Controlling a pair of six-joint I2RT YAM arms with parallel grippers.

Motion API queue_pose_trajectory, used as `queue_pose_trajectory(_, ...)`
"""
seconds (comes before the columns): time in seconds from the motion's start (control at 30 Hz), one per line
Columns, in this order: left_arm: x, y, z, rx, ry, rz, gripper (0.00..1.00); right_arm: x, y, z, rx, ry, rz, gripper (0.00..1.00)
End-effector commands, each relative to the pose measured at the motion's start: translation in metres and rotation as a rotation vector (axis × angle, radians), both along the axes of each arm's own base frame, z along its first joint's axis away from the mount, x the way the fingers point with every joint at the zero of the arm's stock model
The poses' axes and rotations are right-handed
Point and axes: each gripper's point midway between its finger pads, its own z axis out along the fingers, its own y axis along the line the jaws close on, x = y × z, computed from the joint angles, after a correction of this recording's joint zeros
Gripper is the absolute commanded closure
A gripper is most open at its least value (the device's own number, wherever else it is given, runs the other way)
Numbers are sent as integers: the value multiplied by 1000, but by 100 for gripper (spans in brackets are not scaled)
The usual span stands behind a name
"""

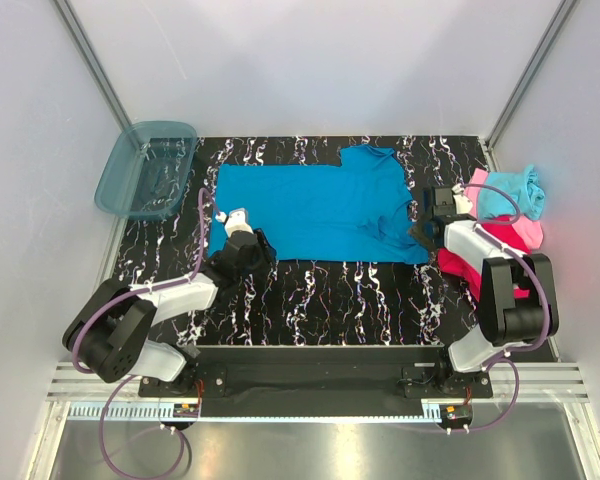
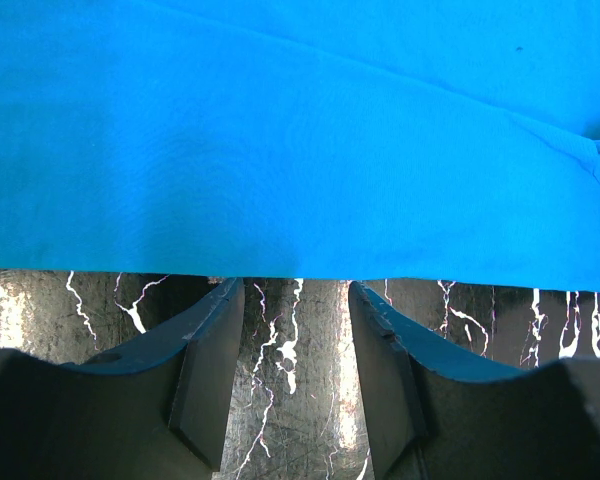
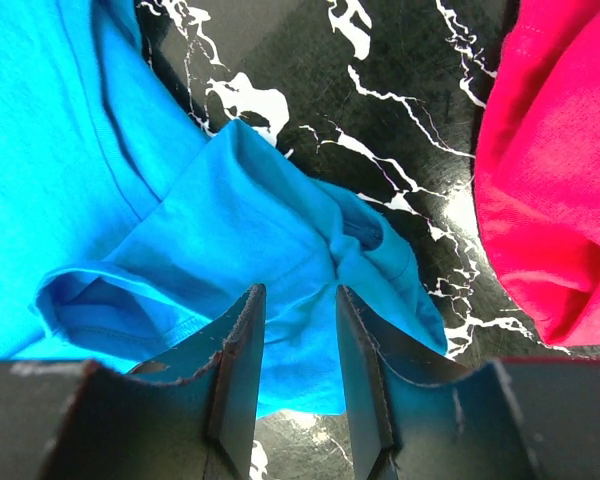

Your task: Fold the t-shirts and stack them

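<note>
Blue t-shirt (image 1: 320, 205), flat (mostly) on table (image 1: 330, 300)

The left arm (image 1: 170, 295) stretches low from its base, forward and inward, wrist tipped down, its jaws parted with a clear gap between them. The right arm (image 1: 500, 285) folds at a raised elbow and reaches forward, wrist pitched down, its jaws partly apart, narrower than the left pair.

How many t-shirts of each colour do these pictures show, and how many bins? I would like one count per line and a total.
Blue t-shirt: 1
Magenta-red t-shirt: 1
Light pink t-shirt: 1
Light aqua t-shirt: 1
Teal plastic bin: 1
Total: 5
</note>
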Motion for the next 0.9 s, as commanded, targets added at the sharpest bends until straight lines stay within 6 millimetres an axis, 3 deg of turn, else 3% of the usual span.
queue_pose_trajectory(0.0,10,-6,21,-34,-81,-2,49,15,-3,33,-1,-88,-13,59)
queue_pose_trajectory(0.23,10,-5,21,-34,-82,1,50,24,1,40,11,-103,-5,59)
queue_pose_trajectory(0.5,9,-4,21,-33,-84,3,50,24,0,-3,2,-10,-21,59)
queue_pose_trajectory(0.63,9,-3,22,-32,-88,3,50,25,0,-13,3,4,-23,59)
queue_pose_trajectory(0.87,10,-4,22,-34,-87,1,50,24,-1,-4,-2,-19,-24,59)
